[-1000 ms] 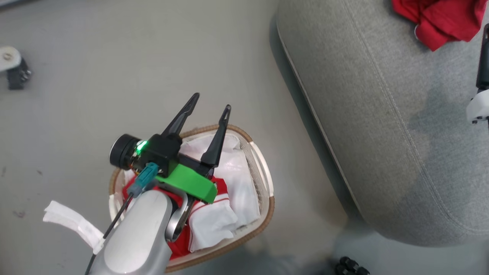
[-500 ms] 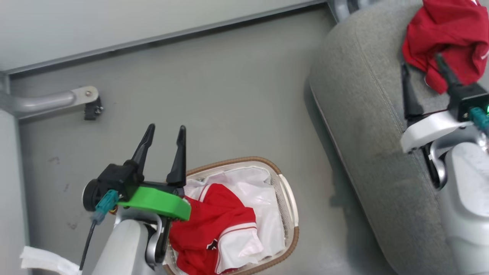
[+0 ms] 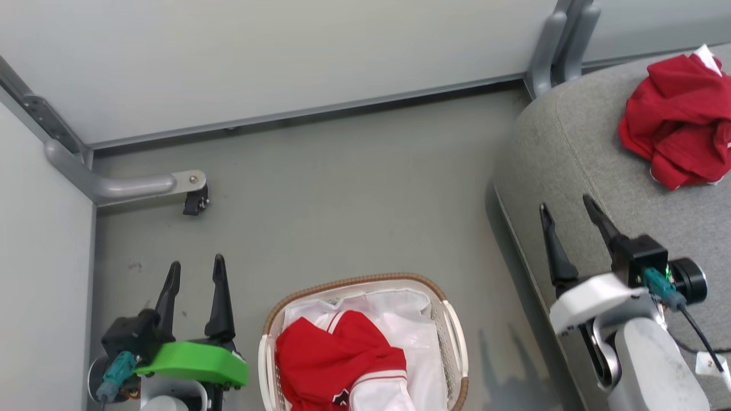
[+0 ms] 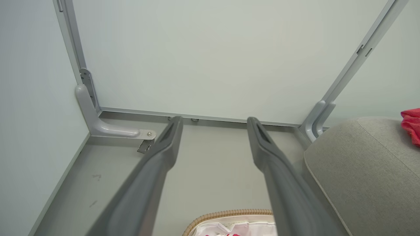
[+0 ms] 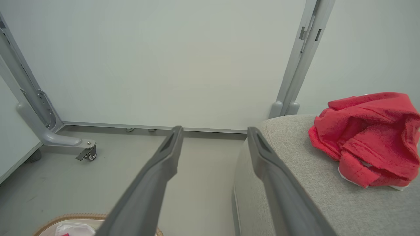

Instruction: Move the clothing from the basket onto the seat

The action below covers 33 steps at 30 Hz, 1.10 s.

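By my reading the job stands about half done. One plain red garment [image 3: 677, 123] lies crumpled on the seat [image 3: 577, 171], well in from its rounded corner and resting only on the grey upholstery. The jersey [image 3: 337, 365] is what remains. It sits bunched in the basket [image 3: 354, 281] on top of the white liner [image 3: 414, 319], with a white-striped edge and a dark emblem at the near side, where the head view cuts it off.

Neither garment shows a true long axis; both are heaps. The basket's oval seems to run lengthwise away from the robot toward the wall, though its near end is out of frame. It stands on the floor [image 3: 342, 200] between the two arms, near the seat's edge.

The left hand [image 3: 196, 262] hovers released over the floor beside the basket, fingers apart and pointing at the wall, grasping nothing. The right hand [image 3: 565, 203] is likewise released and empty — above the seat's left edge, well apart from the garment there.
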{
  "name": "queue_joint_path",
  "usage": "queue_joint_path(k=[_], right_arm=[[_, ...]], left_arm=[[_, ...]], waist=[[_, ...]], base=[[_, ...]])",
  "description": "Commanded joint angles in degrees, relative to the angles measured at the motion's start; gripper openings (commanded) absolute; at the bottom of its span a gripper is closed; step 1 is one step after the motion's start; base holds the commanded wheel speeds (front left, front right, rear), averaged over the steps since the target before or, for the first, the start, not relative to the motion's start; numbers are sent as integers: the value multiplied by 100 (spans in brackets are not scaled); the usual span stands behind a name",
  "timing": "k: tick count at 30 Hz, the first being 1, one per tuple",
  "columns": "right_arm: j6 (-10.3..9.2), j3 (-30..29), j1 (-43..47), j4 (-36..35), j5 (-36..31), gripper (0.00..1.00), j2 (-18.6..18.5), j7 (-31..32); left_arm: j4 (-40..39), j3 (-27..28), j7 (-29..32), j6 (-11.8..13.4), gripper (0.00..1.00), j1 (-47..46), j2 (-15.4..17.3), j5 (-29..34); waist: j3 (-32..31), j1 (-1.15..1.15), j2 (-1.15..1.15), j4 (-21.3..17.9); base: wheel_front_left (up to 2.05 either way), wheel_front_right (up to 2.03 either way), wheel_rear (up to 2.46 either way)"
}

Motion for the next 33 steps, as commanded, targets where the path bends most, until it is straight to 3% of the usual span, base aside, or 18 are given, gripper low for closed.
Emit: queue_joint_path(k=[1,10,33], right_arm=[[-6,-69,224,-100,-40,100,14,-14],[-6,-28,856,-348,174,100,63,-14],[-6,104,972,-327,267,100,68,-14]], left_arm=[[-16,13,-5,33,100,123,5,110],[-48,-12,-5,75,100,356,6,47],[25,39,-5,110,100,519,6,-38]], waist=[[-231,0,0,106],[-416,0,0,112],[-572,0,0,109]], base=[[0,0,0],[0,0,0],[0,0,0]])
